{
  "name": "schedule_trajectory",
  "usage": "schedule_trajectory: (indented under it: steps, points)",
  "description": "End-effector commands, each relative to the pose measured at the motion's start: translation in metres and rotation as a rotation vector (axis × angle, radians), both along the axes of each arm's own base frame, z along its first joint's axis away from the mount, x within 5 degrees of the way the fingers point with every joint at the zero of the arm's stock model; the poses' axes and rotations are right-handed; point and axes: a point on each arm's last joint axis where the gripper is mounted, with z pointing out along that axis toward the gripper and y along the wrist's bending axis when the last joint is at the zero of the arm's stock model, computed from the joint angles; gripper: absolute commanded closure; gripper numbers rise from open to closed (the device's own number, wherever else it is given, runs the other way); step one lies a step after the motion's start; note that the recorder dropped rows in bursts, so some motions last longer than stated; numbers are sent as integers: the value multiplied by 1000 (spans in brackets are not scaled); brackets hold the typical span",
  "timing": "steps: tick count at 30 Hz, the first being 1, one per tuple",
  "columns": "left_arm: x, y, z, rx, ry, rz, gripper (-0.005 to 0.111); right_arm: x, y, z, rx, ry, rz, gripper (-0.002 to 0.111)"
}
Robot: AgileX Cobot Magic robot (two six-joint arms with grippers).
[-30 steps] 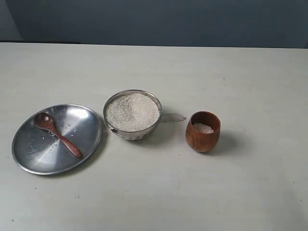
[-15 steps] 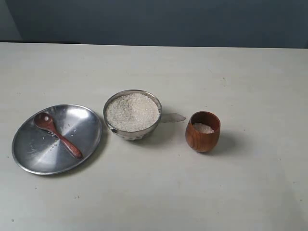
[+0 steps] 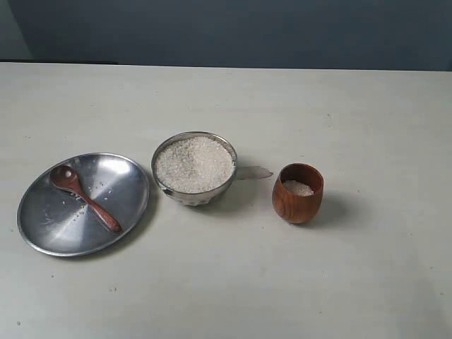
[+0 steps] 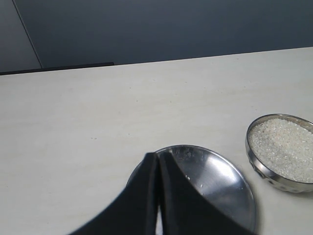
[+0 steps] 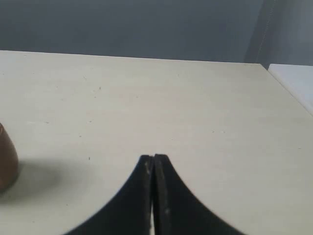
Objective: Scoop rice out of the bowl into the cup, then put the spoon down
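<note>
The steel bowl (image 3: 194, 169) stands mid-table, heaped with white rice (image 3: 194, 164); the left wrist view shows the bowl (image 4: 281, 152) too. To its right is the wooden cup (image 3: 298, 193) with a little rice inside; one edge of the cup (image 5: 6, 166) shows in the right wrist view. The dark wooden spoon (image 3: 83, 198) lies on the steel plate (image 3: 49, 229) at the left, scoop toward the back. Neither arm appears in the exterior view. My left gripper (image 4: 157, 155) is shut and empty, hiding the spoon only in its own wrist view. My right gripper (image 5: 153, 157) is shut and empty over bare table.
A few stray rice grains lie on the plate. A small pale scrap (image 3: 254, 171) lies on the table just right of the bowl. A dark wall (image 3: 226, 32) runs behind the table's far edge.
</note>
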Motion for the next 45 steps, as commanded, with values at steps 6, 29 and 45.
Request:
schedule_trajectory:
  steps: [6,29,45]
  points:
    - [-12,0,8,5,-77,-4,106,0,0,0,3,-14,-4,109]
    - [-43,3,-71,63,-356,36,106,0,0,0,3,-14,-4,109]
    - [-40,3,-118,6,-198,51,106,0,0,0,5,-14,-4,109]
